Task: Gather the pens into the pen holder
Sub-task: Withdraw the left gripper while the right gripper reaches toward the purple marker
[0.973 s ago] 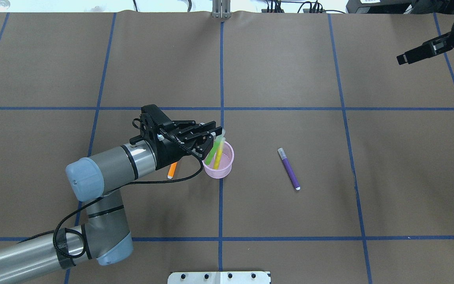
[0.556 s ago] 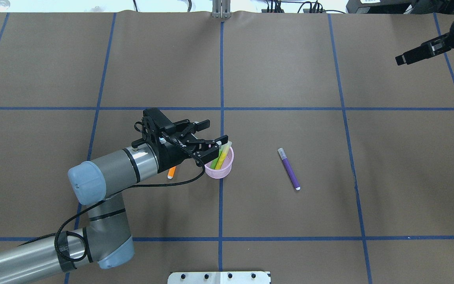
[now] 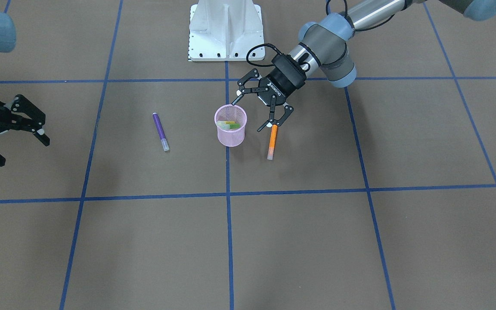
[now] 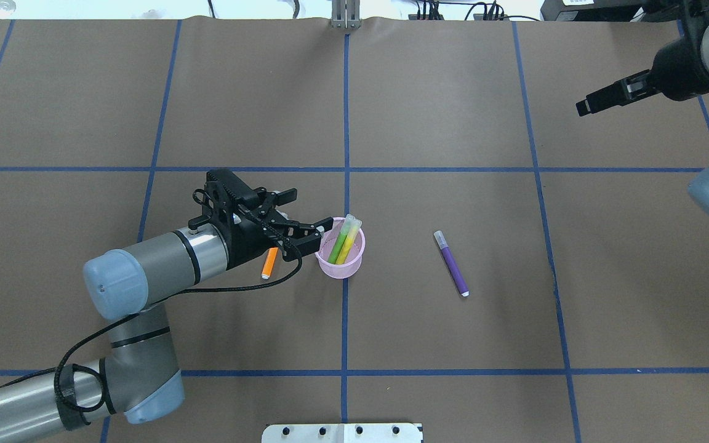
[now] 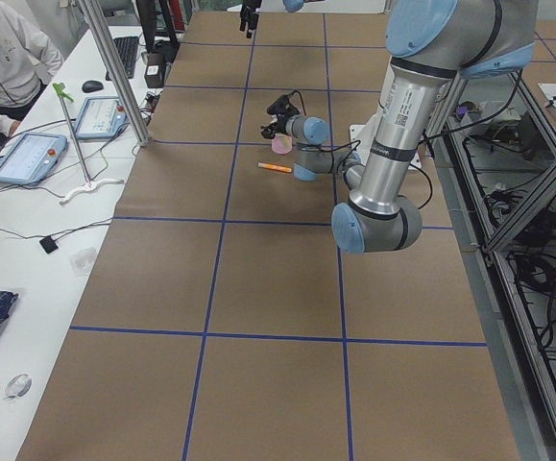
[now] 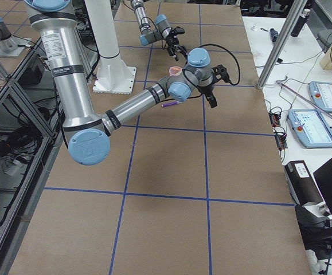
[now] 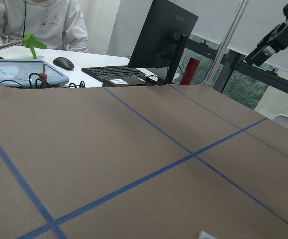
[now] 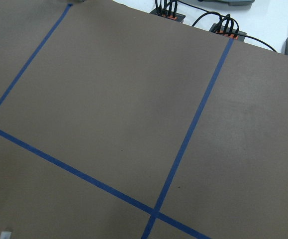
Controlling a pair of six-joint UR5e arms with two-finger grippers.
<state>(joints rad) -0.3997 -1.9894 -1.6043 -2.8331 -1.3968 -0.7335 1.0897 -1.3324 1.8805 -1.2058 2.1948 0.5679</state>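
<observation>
Drawn back from the pen holder, the left tool gapes wide; the purple pen looks next, for the right tool.

Table w/ blue grid: holder, purple pen, orange pen.

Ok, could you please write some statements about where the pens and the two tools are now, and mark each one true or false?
1. The green pen and the yellow pen stand in the pen holder. True.
2. The purple pen is inside the pen holder. False: it lies on the table, apart from the holder.
3. The left tool is shut on the orange pen. False: it is open and empty, beside the holder; the orange pen lies on the table.
4. The right tool is open and holds nothing. True.
</observation>
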